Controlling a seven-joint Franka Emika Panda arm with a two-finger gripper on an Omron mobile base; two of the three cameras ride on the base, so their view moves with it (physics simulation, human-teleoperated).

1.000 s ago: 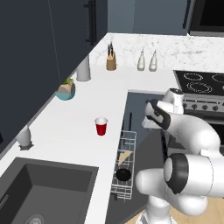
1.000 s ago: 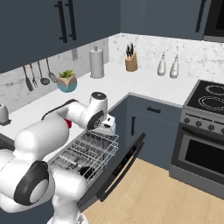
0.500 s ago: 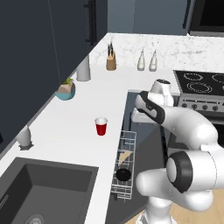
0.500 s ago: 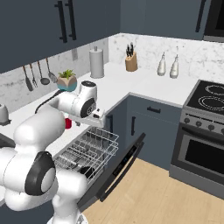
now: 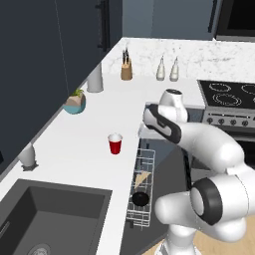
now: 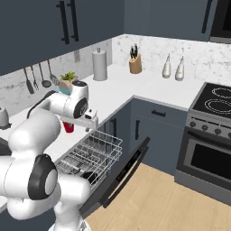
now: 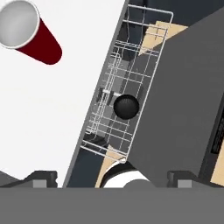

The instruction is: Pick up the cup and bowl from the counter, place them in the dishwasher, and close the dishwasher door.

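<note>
Going from left to right in the left base view, we see the sink (image 5: pixel 30 214) at the lower left, one white jar (image 5: pixel 27 155) just beyond it, one teal planter (image 5: pixel 74 103) with a plant, and one tall white cylinder (image 5: pixel 95 77) on the white counter (image 5: pixel 74 144). Next comes the cup (image 5: pixel 115 144), a single small red tapered one with a white rim, standing upright and alone on the counter, near its front edge. Right of it the white wire rack (image 5: pixel 142 191) is pulled out of the dishwasher (image 6: pixel 97 153), and in it sits one round all-black bowl (image 5: pixel 140 198). Above the rack our claw (image 5: pixel 143 130) hangs open with nothing between its fingers. Further back stand one knife block (image 5: pixel 127 71) and two pale bottles (image 5: pixel 167 69). The dishwasher door (image 6: pixel 124 173) lies folded down, and the stove (image 5: pixel 231 99) is at the far right.
</note>
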